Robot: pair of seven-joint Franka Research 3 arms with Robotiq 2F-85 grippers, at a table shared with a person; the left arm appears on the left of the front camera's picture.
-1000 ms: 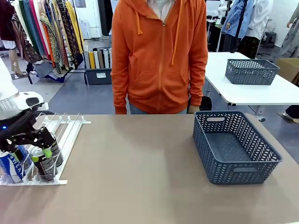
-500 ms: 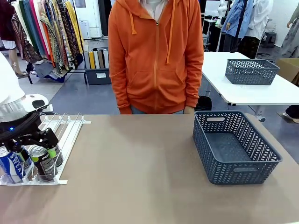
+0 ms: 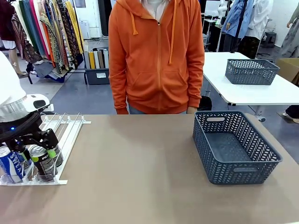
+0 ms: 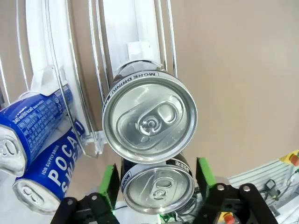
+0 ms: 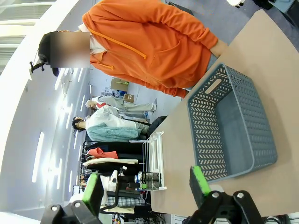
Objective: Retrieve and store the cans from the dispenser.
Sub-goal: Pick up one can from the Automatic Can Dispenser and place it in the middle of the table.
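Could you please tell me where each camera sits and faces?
Front view: fixed between the arms, facing the person across the table; left pincer shows.
Left wrist view: on that wrist, looking down at dark cans in the dispenser; own fingers flank one.
Right wrist view: on that wrist, rolled, facing the basket; right pincer open.
Shared: front and right wrist show basket, person.

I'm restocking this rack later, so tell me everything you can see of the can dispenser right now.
The dispenser is a flat white plastic rack with thin wire rails dividing long parallel lanes, lying on the tan table at the robot's left. Two blue cans and two dark cans stand at its near end, with white pusher tabs behind them. The left gripper straddles one dark can.
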